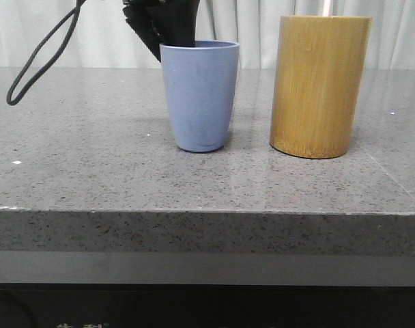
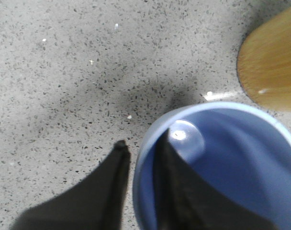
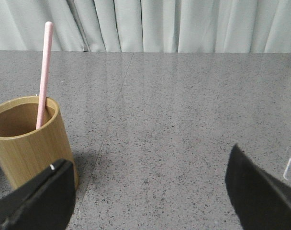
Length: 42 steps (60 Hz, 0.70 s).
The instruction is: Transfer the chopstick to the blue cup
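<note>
The blue cup (image 1: 199,96) stands upright at the middle of the table, its inside (image 2: 231,163) holding no stick. My left gripper (image 1: 160,31) comes down over its back left rim. In the left wrist view the left gripper (image 2: 141,140) straddles the rim (image 2: 139,165), one finger outside the cup and one inside, closed on the wall. One pale pink chopstick (image 3: 43,72) leans inside the bamboo cylinder (image 3: 30,139); its tip (image 1: 327,7) pokes above the bamboo cylinder (image 1: 320,85). My right gripper (image 3: 150,191) is wide open beside the cylinder, holding nothing.
The grey speckled stone table (image 1: 91,171) has its front edge (image 1: 194,212) close to the camera. A black cable loop (image 1: 37,65) hangs at the back left. White curtains (image 3: 184,24) close off the far side.
</note>
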Motion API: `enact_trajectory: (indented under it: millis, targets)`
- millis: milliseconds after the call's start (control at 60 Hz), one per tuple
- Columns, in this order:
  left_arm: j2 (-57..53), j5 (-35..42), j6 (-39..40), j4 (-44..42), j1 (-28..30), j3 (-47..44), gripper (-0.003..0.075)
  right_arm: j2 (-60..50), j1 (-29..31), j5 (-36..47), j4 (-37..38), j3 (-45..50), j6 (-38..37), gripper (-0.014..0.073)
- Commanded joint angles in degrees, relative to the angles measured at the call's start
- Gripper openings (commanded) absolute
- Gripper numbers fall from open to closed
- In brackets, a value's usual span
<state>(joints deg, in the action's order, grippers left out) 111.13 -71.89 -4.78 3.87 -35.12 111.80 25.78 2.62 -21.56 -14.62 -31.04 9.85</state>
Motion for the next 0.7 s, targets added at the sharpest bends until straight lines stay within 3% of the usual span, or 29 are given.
enact_trajectory:
  millis: [0,133,417,517,683]
  targets:
    - [-3.32,1.19,0.26,0.11,-0.46,2.04,0.0291,0.70,0.32,4.67,-0.33,-2.11,0.41,0.0644]
    - [-4.33,-0.89,0.27,1.83,-0.46,3.26,0.0376,0.70,0.32,4.67,-0.33,-2.11,0.41,0.0644]
    - [-15.09,-0.89,0.27,2.40,0.31,2.09,0.0356,0.70,0.32,4.67,-0.33,-2.11,0.41,0.0644]
    - [-18.43,-0.89,0.27,0.10,1.76,-0.78,0.0295,0.70,0.32,4.67,-0.33,-2.11,0.41,0.0644]
    - [-25.05,-0.89,0.27,-0.49,6.90,-8.52,0.0052,0.70,0.32,4.67,-0.39,-2.11,0.41,0.0644]
